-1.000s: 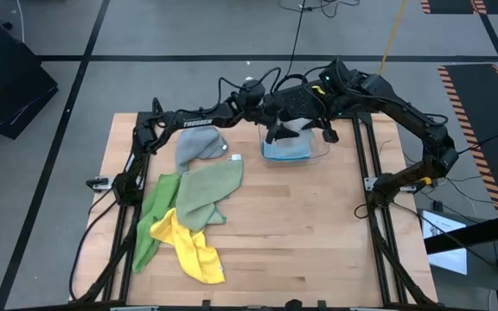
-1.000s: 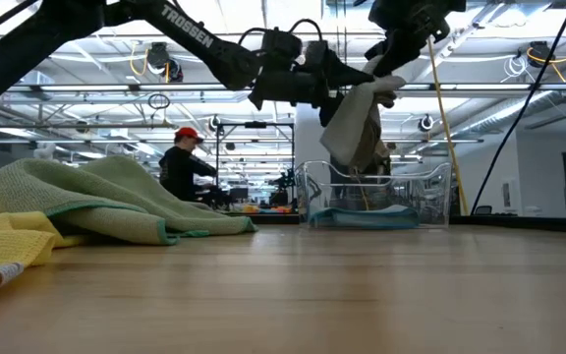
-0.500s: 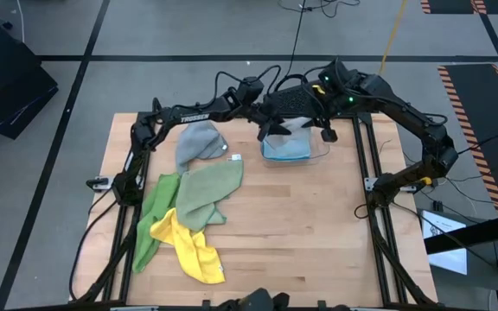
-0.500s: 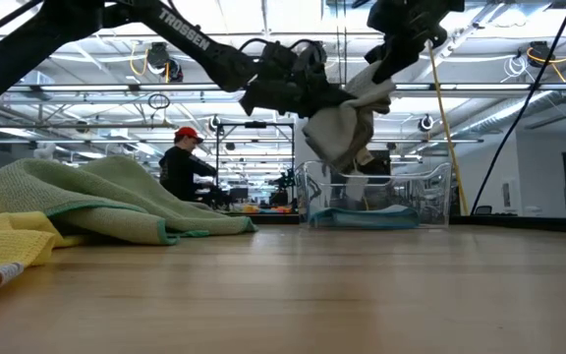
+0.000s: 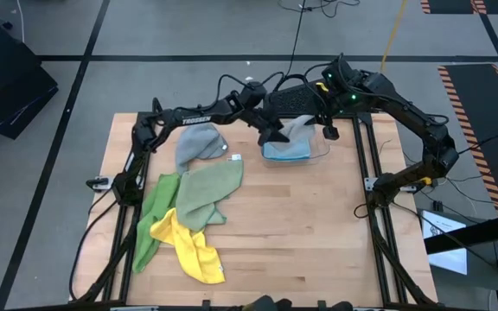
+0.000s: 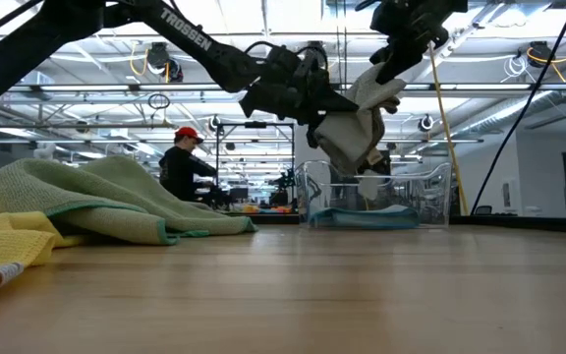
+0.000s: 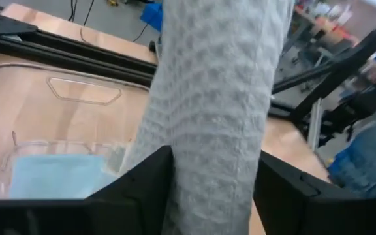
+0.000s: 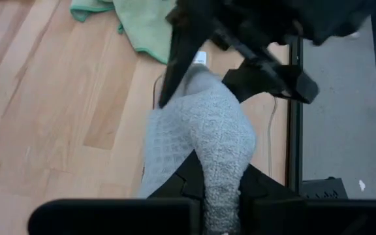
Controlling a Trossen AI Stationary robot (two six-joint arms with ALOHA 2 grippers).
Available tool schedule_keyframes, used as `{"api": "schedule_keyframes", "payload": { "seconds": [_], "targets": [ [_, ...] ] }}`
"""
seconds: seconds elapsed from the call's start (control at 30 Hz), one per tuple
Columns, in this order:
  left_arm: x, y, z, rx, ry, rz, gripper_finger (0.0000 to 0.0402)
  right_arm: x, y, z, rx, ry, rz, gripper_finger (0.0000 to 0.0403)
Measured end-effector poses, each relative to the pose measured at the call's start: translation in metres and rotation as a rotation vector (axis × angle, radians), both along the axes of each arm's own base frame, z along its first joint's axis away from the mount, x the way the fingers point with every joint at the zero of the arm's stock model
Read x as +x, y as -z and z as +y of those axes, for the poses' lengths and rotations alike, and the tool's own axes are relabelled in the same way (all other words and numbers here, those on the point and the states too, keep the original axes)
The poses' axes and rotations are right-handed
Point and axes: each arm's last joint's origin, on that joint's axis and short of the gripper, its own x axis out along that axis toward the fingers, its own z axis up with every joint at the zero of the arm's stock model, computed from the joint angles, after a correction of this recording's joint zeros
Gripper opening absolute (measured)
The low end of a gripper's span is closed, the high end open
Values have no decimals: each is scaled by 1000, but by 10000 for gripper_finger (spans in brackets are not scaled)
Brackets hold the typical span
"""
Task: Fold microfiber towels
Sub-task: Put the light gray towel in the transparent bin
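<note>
One grey towel (image 6: 354, 133), waffle-textured, hangs bunched in the air above the far side of the table. A second grey towel (image 5: 199, 143) lies crumpled; sage green (image 5: 207, 192), bright green (image 5: 152, 220) and yellow (image 5: 194, 250) overlap in a heap. Light blue (image 5: 289, 150) lies flat, folded.

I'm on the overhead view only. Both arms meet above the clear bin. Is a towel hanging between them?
Observer: Yes. At table level, a grey towel hangs in the air, its lower end near the bin's rim.
Operator: Which arm has it?
Observer: The right gripper; its wrist view shows it shut on the towel.
Operator: And the left one?
Observer: The left gripper is at the towel's side, lower than the right one.
</note>
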Motion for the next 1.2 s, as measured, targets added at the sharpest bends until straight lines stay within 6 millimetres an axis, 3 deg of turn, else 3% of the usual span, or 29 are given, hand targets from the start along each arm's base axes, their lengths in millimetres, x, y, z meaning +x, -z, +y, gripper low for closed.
{"api": "schedule_keyframes", "payload": {
  "seconds": [0.17, 0.3, 0.47, 0.6, 0.8, 1.0, 1.2],
  "targets": [
    [2, 6, -8, 74, -14, 42, 164, 0, 0, 0, -1, 0, -1, 18],
    [-1, 12, -7, 126, -35, 93, 100, -2, 1, 0, 11, 5, 12, 18],
    [-10, 14, 7, 83, -54, 120, 17, -6, 5, -2, 24, 66, 64, 18],
    [-18, 12, 18, -15, -17, 103, 34, -10, 20, -8, 49, 125, 107, 18],
    [-23, 10, 20, -141, 82, 84, 42, -11, 63, -15, 137, 241, 123, 18],
    [-23, 16, 17, -117, -1, 169, 32, -16, 101, -21, 165, 316, 106, 18],
    [-24, 21, 19, -27, -119, 241, 66, -20, 129, -18, 171, 323, 118, 18]
  ]
}}
